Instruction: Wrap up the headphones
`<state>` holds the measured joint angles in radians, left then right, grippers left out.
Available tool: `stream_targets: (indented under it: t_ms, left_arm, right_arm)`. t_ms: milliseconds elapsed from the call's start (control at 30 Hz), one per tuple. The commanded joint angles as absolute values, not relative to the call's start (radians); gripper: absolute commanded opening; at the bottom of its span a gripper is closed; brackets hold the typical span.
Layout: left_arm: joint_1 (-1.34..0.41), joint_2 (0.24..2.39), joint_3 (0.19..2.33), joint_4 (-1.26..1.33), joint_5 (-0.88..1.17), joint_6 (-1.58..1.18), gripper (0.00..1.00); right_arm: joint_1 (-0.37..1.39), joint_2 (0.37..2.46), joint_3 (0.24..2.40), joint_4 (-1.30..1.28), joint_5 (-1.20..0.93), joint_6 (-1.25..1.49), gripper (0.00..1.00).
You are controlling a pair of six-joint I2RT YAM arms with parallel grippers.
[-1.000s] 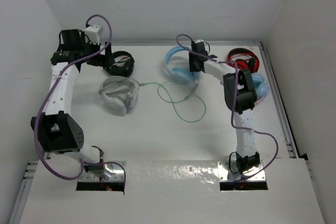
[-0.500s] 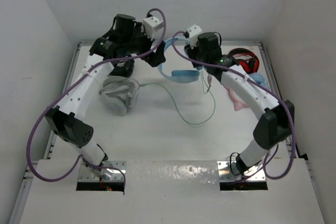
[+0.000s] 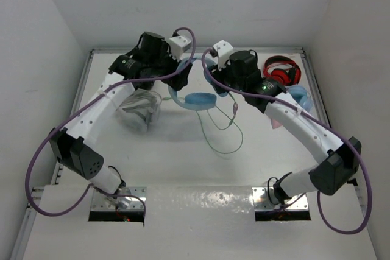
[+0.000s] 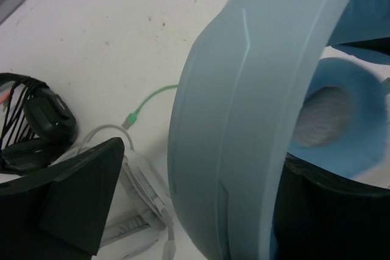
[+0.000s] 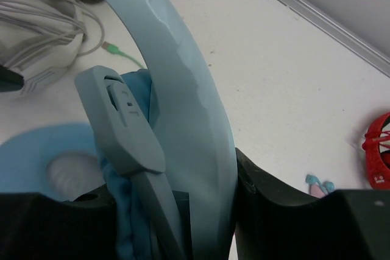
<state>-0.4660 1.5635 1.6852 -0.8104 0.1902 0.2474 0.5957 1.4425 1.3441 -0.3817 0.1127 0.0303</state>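
Starting at the left of the overhead view, the grey-white pair (image 3: 139, 109) is lying on the counter (image 3: 164, 162) beneath my left arm. Just right of it, my left gripper (image 3: 178, 78) is straddling the headphones (image 3: 196, 99) at the headband. In its wrist view the fingers (image 4: 79, 199) are standing parted, with a gap showing between the frame-left one and the band, so I am judging that it is not clamping.

The headphones are sitting in the upper middle of the frame between both grippers, apparently lifted clear of the counter. I am reading the headband as a wide, smooth, hard plastic arc: stiff, springy and a bit slippery, but the soundest place to grip. The cups are padded and soft, so they would squash and swivel under the fingers, and the whole thing looks fairly light.

The cable (image 3: 222, 141) is looping loosely on the counter below. It is thin, limp and pale green, likely to snag or slide, and best pinched near the cup for winding.

Further right, my right gripper (image 3: 224, 89) is holding the band beside the grey slider arm. The red pair (image 3: 281, 72) is lying at the upper right.
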Motion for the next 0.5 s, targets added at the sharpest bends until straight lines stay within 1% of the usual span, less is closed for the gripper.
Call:
stream_targets:
  t_ms: [0, 33, 100, 133, 167, 200, 233, 267, 300, 333, 367, 433, 467]
  left_arm:
    - [-0.472, 1.514, 1.687, -0.772, 0.166, 0.241, 0.83]
    - [-0.472, 1.516, 1.695, -0.770, 0.167, 0.239, 0.71]
    - [-0.472, 1.516, 1.700, -0.769, 0.176, 0.238, 0.53]
    - [-0.472, 1.514, 1.701, -0.769, 0.182, 0.238, 0.37]
    - [-0.472, 1.511, 1.700, -0.770, 0.192, 0.236, 0.30]
    - [-0.472, 1.509, 1.698, -0.772, 0.215, 0.230, 0.12]
    - [-0.472, 1.508, 1.694, -0.773, 0.225, 0.223, 0.03]
    - [-0.471, 1.502, 1.680, -0.772, 0.235, 0.215, 0.00]
    - [-0.471, 1.497, 1.671, -0.772, 0.253, 0.195, 0.00]
    - [-0.471, 1.490, 1.661, -0.770, 0.259, 0.183, 0.00]
    - [-0.469, 1.486, 1.652, -0.769, 0.267, 0.167, 0.00]
    - [-0.447, 1.479, 1.612, -0.759, 0.304, 0.114, 0.00]
    - [-0.404, 1.476, 1.600, -0.755, 0.325, 0.088, 0.00]
  right_arm:
    - [0.624, 1.379, 1.362, -0.227, 0.057, 0.084, 0.00]
    - [0.629, 1.378, 1.362, -0.222, 0.058, 0.083, 0.00]
    - [0.629, 1.371, 1.351, -0.218, 0.057, 0.084, 0.00]
    - [0.629, 1.367, 1.345, -0.215, 0.052, 0.081, 0.00]
    - [0.629, 1.365, 1.335, -0.215, 0.048, 0.077, 0.09]
    - [0.629, 1.358, 1.330, -0.213, 0.043, 0.063, 0.18]
    - [0.629, 1.355, 1.324, -0.212, 0.043, 0.058, 0.33]
    - [0.629, 1.350, 1.316, -0.210, 0.041, 0.055, 0.46]
    - [0.629, 1.344, 1.318, -0.213, 0.044, 0.045, 0.69]
    - [0.629, 1.339, 1.321, -0.221, 0.052, 0.037, 0.80]
    - [0.627, 1.333, 1.330, -0.227, 0.069, 0.031, 0.88]
    - [0.626, 1.301, 1.336, -0.236, 0.083, 0.008, 0.99]
    - [0.623, 1.286, 1.336, -0.238, 0.086, 0.008, 0.99]
